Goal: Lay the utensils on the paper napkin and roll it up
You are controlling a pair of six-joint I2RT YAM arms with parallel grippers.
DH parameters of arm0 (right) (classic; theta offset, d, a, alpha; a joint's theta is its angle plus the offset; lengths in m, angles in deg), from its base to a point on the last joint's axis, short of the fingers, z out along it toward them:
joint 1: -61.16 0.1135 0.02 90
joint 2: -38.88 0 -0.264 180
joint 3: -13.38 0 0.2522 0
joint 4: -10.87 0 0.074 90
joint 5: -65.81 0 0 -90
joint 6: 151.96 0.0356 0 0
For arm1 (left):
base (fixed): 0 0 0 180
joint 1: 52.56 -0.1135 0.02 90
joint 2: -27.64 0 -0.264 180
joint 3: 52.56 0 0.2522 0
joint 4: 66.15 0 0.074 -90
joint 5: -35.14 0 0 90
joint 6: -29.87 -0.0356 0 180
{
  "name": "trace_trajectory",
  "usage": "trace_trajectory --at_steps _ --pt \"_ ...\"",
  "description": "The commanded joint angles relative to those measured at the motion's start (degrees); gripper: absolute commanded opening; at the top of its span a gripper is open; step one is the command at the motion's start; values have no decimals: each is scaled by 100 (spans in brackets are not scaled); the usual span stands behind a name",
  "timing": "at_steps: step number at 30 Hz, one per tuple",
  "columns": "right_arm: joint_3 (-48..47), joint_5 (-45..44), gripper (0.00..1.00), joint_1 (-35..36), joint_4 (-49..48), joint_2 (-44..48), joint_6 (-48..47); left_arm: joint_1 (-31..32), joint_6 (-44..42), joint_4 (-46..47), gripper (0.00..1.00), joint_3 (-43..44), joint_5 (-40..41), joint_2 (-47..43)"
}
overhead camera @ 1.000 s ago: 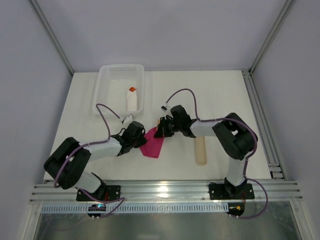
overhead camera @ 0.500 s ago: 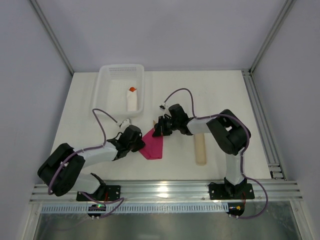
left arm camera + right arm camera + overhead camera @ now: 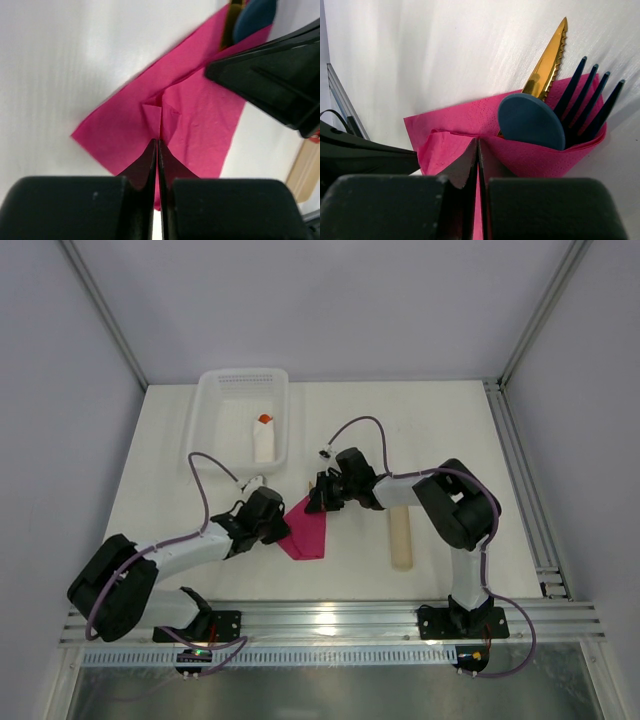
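Since the left end effector (image 3: 157,145) and the right end effector (image 3: 477,144) are both closed, each pinched on a fold of the paper napkin (image 3: 200,130), wrapping is judged to be under way. Just beyond the right tips, the utensils (image 3: 545,127) (spoon (image 3: 527,120), fork (image 3: 590,102), knife (image 3: 547,65)) are seen tucked inside the fold. The tight rolling is left to be done.

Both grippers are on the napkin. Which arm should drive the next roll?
Right, probably. The right gripper is shut on the napkin fold just below the spoon, fork and knife, so it can turn the bundle. The left gripper pinches a crease on the flatter end, better for anchoring.
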Motion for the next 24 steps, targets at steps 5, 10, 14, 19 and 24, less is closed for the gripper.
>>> trace_trajectory --at_steps 5,10,14,19,24 --pt "-27 -425 4 -28 422 -160 -140 20 -286 451 2 696 -406 563" --pt "-80 -399 4 -28 466 -186 -157 29 -198 602 2 669 -503 695" --pt "-133 -373 4 -19 466 -257 -148 20 -128 760 0 652 -521 792" --pt "-168 -355 4 -10 466 -309 -140 29 -49 1146 1 564 -749 1020" --pt "-159 -328 4 -2 483 -292 -148 20 -14 1174 0 634 -627 1433"
